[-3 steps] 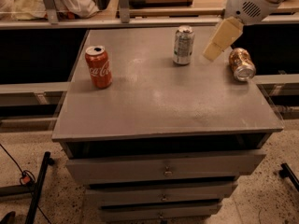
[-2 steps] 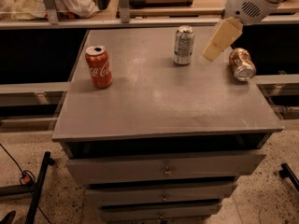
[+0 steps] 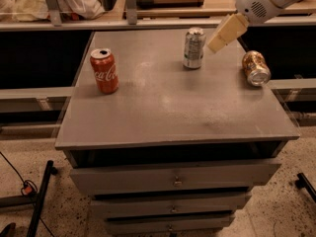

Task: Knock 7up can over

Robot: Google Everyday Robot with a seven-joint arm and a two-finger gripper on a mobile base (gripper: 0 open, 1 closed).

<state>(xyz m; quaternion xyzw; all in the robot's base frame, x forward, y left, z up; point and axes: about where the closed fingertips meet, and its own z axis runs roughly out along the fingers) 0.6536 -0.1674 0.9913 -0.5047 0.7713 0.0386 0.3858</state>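
We are observing the 7up can (image 3: 193,48) standing upright toward the far middle of the grey cabinet top (image 3: 168,112). The gripper (image 3: 217,43) is hanging just beside the can's right side, higher than its top, slanting down and leftward from the white arm (image 3: 261,1) that is entering at the upper right. Its tip is not touching the can, and we are unable to make out whether the gripper is spread or closed. We are noting a red Coca-Cola can (image 3: 104,71) standing upright near the left edge, well apart. An orange-brown can (image 3: 256,68) is lying on its side near the right edge. Drawers (image 3: 174,180) are showing below the top.
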